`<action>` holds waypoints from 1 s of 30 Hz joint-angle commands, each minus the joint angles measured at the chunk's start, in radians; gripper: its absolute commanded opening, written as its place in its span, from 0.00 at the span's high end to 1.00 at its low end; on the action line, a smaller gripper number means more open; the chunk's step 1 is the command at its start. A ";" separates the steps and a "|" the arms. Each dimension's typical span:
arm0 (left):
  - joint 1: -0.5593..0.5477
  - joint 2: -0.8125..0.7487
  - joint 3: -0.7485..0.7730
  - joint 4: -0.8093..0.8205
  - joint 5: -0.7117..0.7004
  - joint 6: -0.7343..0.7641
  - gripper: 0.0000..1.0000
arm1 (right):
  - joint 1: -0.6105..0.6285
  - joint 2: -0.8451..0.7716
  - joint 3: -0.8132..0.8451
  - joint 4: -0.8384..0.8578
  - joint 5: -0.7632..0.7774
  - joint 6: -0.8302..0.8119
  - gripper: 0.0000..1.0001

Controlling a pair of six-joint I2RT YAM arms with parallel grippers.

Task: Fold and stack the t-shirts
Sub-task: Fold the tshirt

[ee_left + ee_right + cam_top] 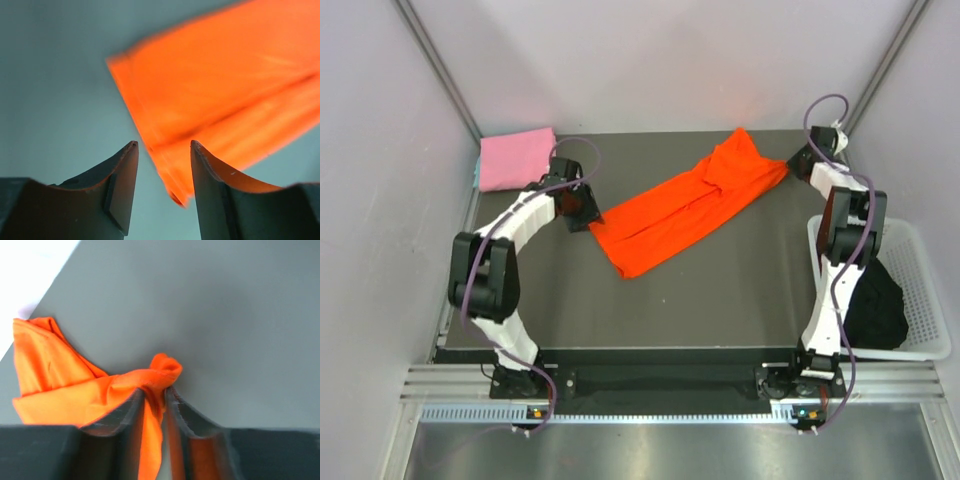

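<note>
Orange-red t-shirt [685,205]: lies as a long, partly folded band running diagonally across the dark table [720,300], near end toward the left arm, far end bunched at the back right.

Right gripper [154,390]: jaws narrow, a twisted wad of the orange cloth pinched between them. A strip hangs down through the gap, and the rest fans out to the left on the table. From above, this gripper is mostly hidden behind its own wrist and cable.

Left gripper [164,145]: jaws parted, nothing clamped. The shirt's near corner sits low in the gap, closer to the right-hand finger. Cannot tell whether it touches that finger. The cloth is blurred in this wrist view, so the layers at its edge are hard to separate.

Pink t-shirt [515,160]: folded, back left corner of the table, behind the left arm.

White lattice basket [930,290]: right of the table. It holds a black cloth [875,300] that the right arm partly covers.
</note>
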 commanded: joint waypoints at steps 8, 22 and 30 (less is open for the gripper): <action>0.085 0.253 0.136 0.028 0.082 0.227 0.45 | -0.019 -0.194 -0.017 -0.058 -0.115 -0.034 0.45; 0.100 0.326 0.198 -0.030 0.145 0.256 0.98 | 0.004 -0.507 -0.318 -0.085 -0.224 -0.025 0.39; 0.102 0.189 0.085 -0.154 0.036 0.181 1.00 | 0.103 -0.673 -0.491 -0.140 -0.252 -0.055 0.41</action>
